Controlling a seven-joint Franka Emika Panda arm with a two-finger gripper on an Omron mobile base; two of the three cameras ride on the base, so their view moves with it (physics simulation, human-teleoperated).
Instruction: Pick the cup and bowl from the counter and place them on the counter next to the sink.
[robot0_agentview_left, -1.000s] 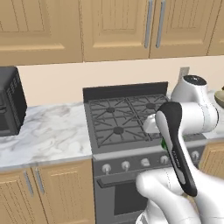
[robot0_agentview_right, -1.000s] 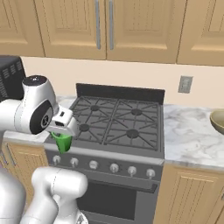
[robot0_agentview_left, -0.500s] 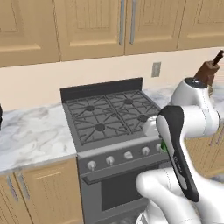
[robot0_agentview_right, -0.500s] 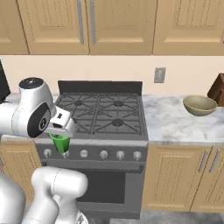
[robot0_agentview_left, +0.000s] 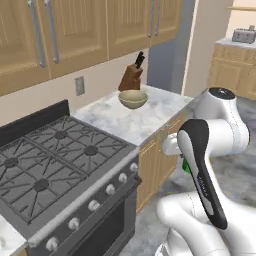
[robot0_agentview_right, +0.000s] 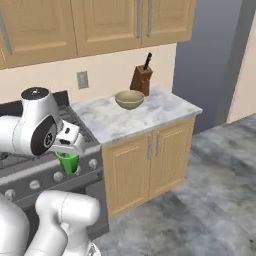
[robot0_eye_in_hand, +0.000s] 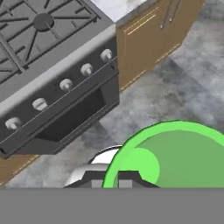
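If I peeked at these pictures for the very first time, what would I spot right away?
The bright green cup pops out first: the gripper holds it in the air in front of the black stove, and it looks huge in the hand view. Next you would see the wide olive-gold bowl sitting on the white marble counter, close to a wooden knife block by the wall.
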